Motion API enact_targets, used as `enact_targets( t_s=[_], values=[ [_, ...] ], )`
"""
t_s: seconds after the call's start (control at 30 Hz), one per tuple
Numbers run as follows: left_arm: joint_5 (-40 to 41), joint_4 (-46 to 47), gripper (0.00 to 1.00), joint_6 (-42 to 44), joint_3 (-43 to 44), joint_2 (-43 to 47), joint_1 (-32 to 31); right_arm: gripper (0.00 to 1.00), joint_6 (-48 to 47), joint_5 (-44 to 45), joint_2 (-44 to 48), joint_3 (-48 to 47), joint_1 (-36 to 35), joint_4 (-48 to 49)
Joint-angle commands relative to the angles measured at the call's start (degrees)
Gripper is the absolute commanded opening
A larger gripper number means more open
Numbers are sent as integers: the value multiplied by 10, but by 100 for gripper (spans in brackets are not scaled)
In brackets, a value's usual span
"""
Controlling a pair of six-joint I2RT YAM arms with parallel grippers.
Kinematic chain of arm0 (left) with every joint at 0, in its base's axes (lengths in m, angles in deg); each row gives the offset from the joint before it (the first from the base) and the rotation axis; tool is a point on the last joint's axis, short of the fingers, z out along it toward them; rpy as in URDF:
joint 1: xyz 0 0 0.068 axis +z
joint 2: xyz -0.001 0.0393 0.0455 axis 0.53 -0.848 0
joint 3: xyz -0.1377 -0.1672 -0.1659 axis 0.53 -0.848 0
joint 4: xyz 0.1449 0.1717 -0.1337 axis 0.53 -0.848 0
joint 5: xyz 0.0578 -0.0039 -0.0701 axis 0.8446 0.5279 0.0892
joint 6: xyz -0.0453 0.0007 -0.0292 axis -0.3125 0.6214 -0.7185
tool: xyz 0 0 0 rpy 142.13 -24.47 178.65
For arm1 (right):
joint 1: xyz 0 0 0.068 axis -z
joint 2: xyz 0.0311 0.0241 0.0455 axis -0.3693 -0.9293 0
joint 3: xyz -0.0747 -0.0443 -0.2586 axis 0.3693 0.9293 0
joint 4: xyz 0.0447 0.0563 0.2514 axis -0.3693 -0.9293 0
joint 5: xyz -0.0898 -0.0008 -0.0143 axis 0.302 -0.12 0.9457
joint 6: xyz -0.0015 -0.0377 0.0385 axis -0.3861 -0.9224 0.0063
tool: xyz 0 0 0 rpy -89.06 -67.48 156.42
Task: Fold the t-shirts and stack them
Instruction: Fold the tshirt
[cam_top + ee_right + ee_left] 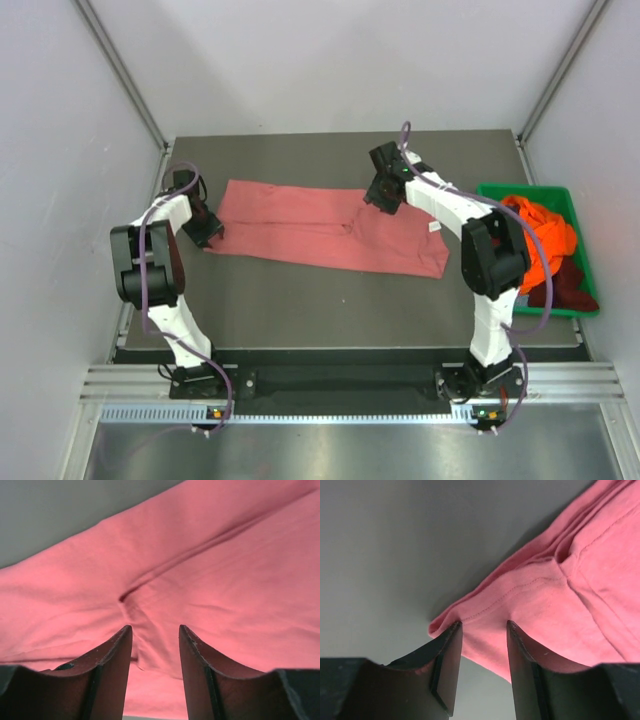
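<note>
The salmon-pink t-shirt [320, 228] lies folded lengthwise into a long strip across the middle of the dark table [300, 310]. My left gripper [205, 232] is open at the strip's near left corner, and that corner [530, 610] shows between its fingers in the left wrist view. My right gripper [380, 198] is open just above the strip's far edge near the middle. The right wrist view shows a crease in the pink cloth [165, 575] ahead of its open fingers. An orange shirt [545, 235] and a dark maroon one [575, 283] lie in the bin. No bluish shirt shows.
A green plastic bin [520, 190] stands at the table's right edge, beside the right arm. The shirt's white label [434, 227] sticks out at its right end. Grey walls close in the table on the left, back and right.
</note>
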Motion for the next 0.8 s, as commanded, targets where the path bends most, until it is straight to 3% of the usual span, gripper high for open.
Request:
enact_targets(
  t_s=[0.0,0.53,0.67,0.77],
  values=[
    [25,23,46,-6,6,28,4,43,23,3,-36,-57,-16,3],
    [47,-6,48,9,48,82,3,37,28,-38,-128,-97,-34,70],
    [47,-6,49,12,46,87,3,28,32,-44,-134,-96,-38,88],
    [50,-5,49,14,40,84,2,6,32,-43,-136,-96,-40,91]
  ],
)
